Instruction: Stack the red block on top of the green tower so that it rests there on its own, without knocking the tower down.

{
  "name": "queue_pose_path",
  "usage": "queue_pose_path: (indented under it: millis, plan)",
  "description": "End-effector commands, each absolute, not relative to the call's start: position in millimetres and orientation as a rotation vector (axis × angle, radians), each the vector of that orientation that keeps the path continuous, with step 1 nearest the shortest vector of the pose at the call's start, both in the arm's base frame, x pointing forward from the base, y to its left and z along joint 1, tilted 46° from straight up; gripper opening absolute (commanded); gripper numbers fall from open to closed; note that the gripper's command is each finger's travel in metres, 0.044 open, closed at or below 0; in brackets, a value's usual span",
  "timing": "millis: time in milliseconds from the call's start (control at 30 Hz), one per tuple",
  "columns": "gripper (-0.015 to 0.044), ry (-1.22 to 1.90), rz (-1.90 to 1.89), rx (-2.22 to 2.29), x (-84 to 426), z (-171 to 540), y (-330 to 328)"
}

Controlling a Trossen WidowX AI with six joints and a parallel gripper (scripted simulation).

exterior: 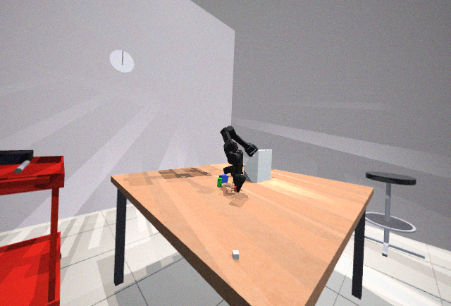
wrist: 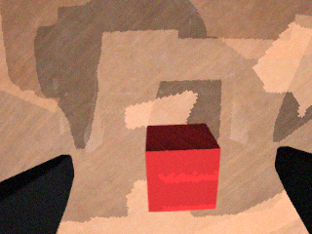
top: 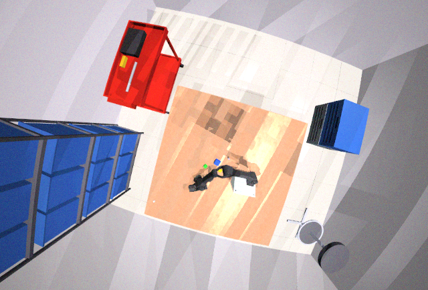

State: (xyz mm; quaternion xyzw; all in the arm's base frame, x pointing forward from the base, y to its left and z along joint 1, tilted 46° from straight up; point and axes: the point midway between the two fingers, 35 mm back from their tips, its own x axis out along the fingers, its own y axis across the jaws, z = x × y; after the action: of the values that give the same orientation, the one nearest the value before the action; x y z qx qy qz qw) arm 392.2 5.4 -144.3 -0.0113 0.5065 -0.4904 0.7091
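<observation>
The red block [wrist: 182, 181] [exterior: 235, 188] sits on the table. In the wrist view it lies between my two fingers with a gap on each side, a little nearer the right one; in the top view the arm hides it. My gripper [wrist: 175, 162] is open and empty, pointing down low over the red block. In the exterior view a dark finger covers part of the block. The green tower [top: 205, 166] [exterior: 219, 182] stands upright, apart from the gripper. It is out of the wrist view.
A blue block [top: 217, 162] [exterior: 223, 178] stands close to the green tower. A yellow object [top: 220, 170] shows beside the arm. A pale box [top: 244, 190] [exterior: 265, 166] stands by the arm's base. A small white cube [top: 154, 201] [exterior: 235, 254] lies far off near a table corner.
</observation>
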Motion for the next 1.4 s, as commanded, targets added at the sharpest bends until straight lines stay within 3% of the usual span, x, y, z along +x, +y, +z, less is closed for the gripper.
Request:
queue_pose_path:
  millis: [0, 267, 733, 1000, 1367]
  plan:
    - [0.044, 1.125, -1.088, -0.031, 392, -145, 4]
    - [0.044, 1.125, -1.089, -0.026, 392, -145, 4]
    - [0.0072, 1.125, -1.089, -0.026, 392, -145, 4]
    - [0.0, 1.125, -1.089, -0.026, 392, -144, 5]
    - [0.0, 1.127, -1.086, -0.028, 392, -106, 44]
